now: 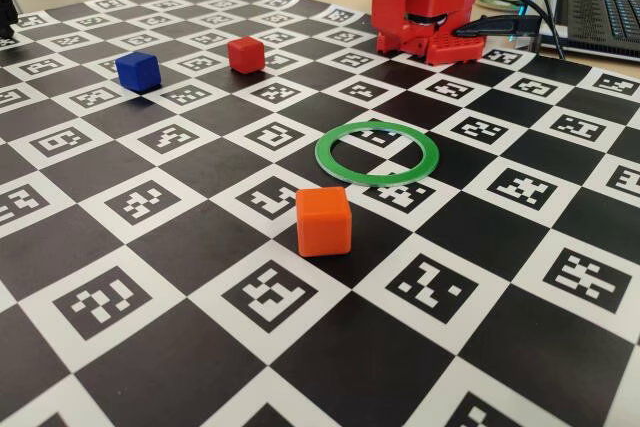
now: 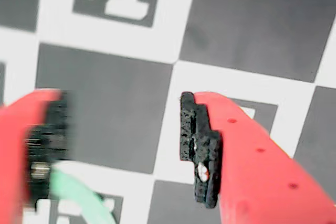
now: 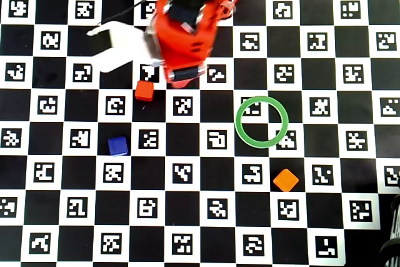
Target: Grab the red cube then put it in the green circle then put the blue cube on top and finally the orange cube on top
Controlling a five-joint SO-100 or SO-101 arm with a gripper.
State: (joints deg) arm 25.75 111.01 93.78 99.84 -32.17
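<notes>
Orange cube: nearest the fixed camera, flat on the checkered marker board, well apart from the gripper and just in front of the ring; in the overhead view it lies below and right of the ring.

Green ring: flat on the board, nothing inside it, between the orange cube and the arm base in the fixed view. In the overhead view it lies right of the arm. A blurred green arc shows at the lower left of the wrist view, beside the left finger.

Red cube: on the board, left of the arm base in the fixed view; in the overhead view just below and left of the arm's lower end.

Blue cube: left of the red cube in the fixed view, farther from the arm; in the overhead view below and left of the red cube.

Gripper: red, with black pads; jaws spread wide apart, holding nothing, only board between them.

Arm: red, folded near the top edge of the board in the overhead view.
</notes>
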